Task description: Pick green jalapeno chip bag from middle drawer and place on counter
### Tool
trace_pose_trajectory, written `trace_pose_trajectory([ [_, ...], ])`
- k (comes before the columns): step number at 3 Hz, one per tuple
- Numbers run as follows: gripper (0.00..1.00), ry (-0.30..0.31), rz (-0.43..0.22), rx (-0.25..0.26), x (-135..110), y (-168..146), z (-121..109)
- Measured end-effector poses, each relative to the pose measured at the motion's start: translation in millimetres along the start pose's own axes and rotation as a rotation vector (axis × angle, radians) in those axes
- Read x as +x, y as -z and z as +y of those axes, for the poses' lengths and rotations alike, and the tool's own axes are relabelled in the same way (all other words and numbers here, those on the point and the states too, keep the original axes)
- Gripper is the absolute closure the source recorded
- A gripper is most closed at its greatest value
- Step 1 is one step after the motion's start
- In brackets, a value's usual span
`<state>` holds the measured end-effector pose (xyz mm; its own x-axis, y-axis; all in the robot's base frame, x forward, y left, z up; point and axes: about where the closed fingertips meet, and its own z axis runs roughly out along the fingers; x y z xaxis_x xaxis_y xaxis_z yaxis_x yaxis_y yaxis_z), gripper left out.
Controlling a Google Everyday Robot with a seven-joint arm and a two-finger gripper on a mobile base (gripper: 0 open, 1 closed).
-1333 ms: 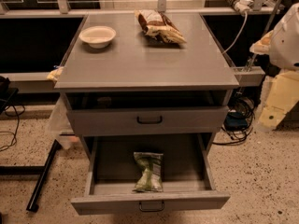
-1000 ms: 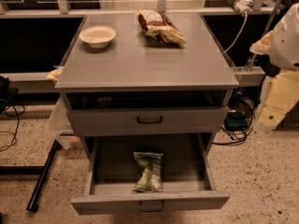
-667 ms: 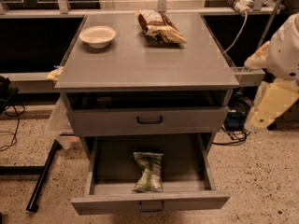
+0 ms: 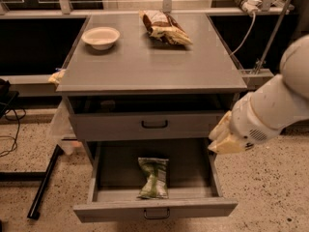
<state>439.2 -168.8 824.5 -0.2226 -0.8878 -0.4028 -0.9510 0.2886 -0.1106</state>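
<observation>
The green jalapeno chip bag (image 4: 153,178) lies flat in the middle drawer (image 4: 154,210), which is pulled wide open at the bottom of the view. The bag rests near the drawer's front centre. The counter (image 4: 145,62) is the grey top of the cabinet above it. My white arm comes in from the right. My gripper (image 4: 220,138) is at its cream-coloured end, beside the cabinet's right edge, above the drawer's right side and apart from the bag. It holds nothing that I can see.
A white bowl (image 4: 100,36) stands at the counter's back left. A brown-and-cream chip bag (image 4: 164,28) lies at the back centre. The top drawer (image 4: 154,124) is slightly ajar. A black stand leg (image 4: 43,187) and cables lie on the floor to the left.
My arm has swung left and down from the far right. Its end now sits by the cabinet's right side over the open drawer. The bag has not moved.
</observation>
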Motion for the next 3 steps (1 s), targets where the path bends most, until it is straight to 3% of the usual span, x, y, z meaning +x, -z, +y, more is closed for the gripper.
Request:
trace_pose_trajectory([
  [1,0.88,-0.022,-0.087,-0.073,-9.0,-91.5,15.5],
  [2,1.00,-0.028,-0.119,-0.013,-15.9,-99.5,-0.8],
  [3,1.00,-0.028,-0.119,-0.012,-16.0,-99.4,-0.8],
])
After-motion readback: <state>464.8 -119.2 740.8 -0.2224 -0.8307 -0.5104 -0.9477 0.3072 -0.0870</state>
